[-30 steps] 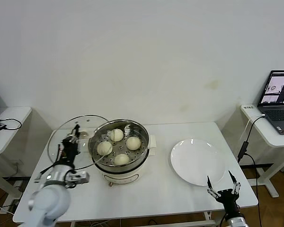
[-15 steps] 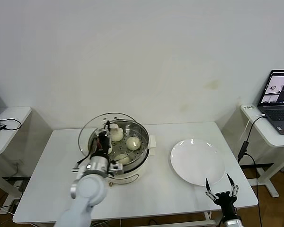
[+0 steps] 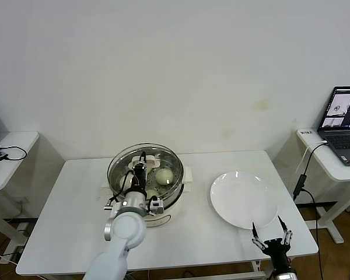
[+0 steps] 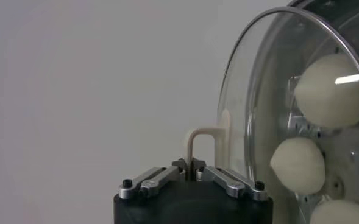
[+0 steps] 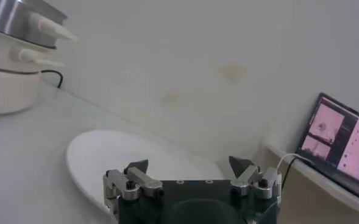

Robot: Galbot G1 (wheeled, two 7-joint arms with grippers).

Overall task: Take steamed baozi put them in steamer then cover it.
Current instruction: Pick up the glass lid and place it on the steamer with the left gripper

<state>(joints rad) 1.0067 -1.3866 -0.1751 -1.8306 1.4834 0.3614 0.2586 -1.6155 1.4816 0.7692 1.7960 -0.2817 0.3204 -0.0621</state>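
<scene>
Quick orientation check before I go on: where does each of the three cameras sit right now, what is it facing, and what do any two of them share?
Head view: high on the robot, looking down at the table; left gripper on the cover above the steamer, right gripper by the plate.
Left wrist view: behind the left gripper, facing the cover's handle and baozi.
Right wrist view: behind the open right gripper, facing plate and laptop.
Shared: the plate shows in the head and right wrist views.

Cover [image 3: 144, 165] over steamer [image 3: 163, 201] mouth; bare tabletop [image 3: 76, 221] on its left, plate on its right.
</scene>
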